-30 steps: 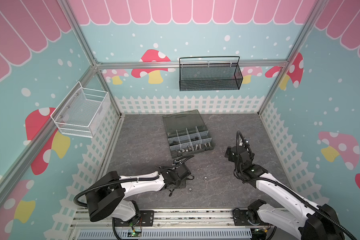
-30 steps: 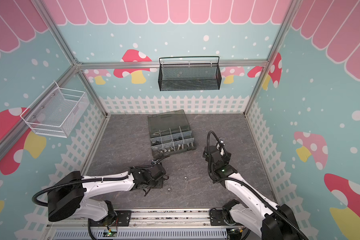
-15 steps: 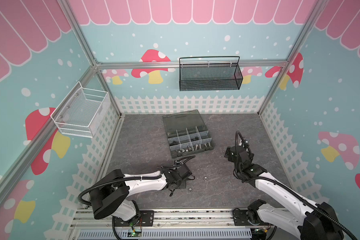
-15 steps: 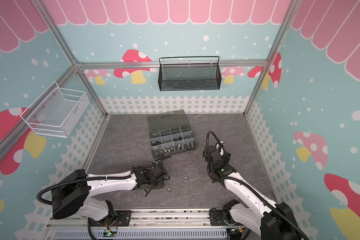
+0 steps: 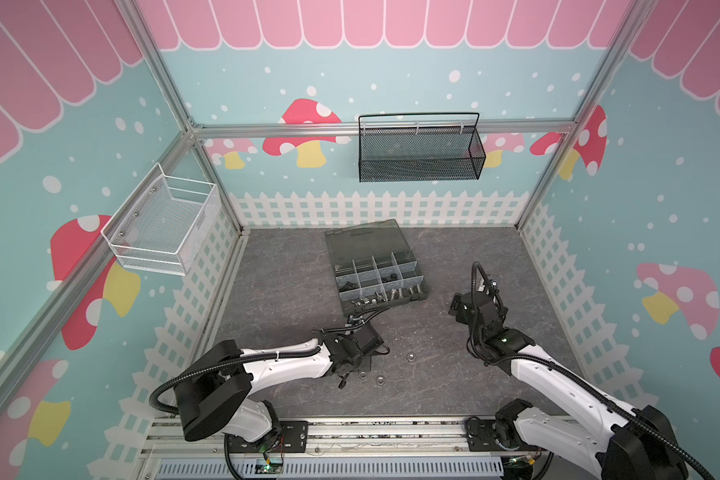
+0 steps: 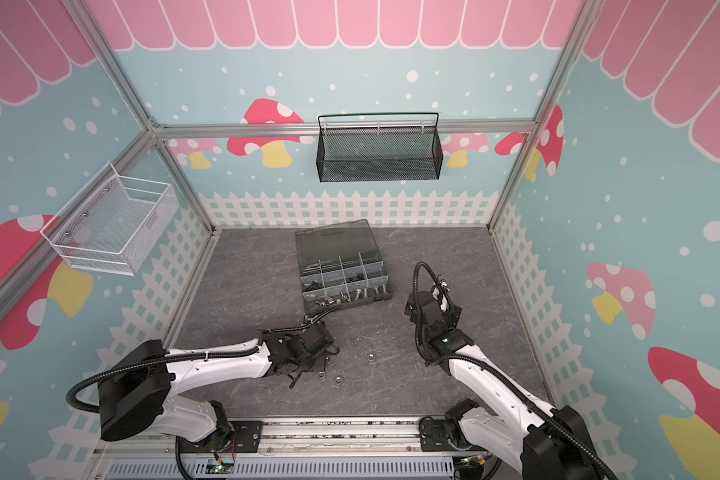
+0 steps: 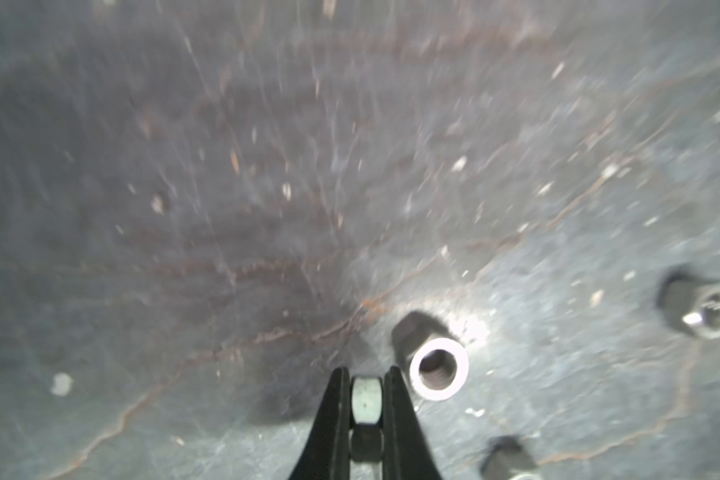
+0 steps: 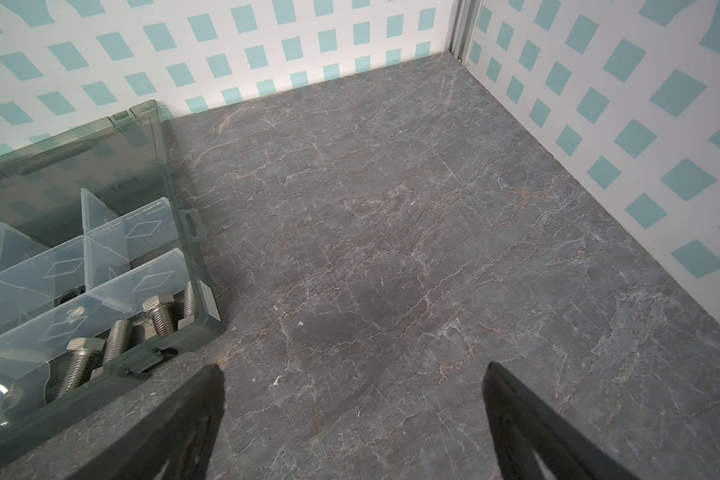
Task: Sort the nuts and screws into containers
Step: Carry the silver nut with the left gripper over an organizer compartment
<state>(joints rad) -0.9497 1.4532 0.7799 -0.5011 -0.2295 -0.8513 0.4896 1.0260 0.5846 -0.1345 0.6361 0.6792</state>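
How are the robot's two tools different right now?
The left tool is shut, pinching a silver nut; the right tool is wide open and empty. The left tool is beside loose nuts; the right tool is beside the organiser box. Both have black fingers.

Reaching low with the left gripper (image 7: 366, 371), clamped on a silver nut (image 7: 365, 399). Holding the right gripper (image 8: 352, 368) raised, spread wide.

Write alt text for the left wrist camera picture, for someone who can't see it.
The left gripper is shut on a small silver nut, against a blurred grey stone-patterned table. A second silver nut lies right beside it, and two other nuts lie farther off.
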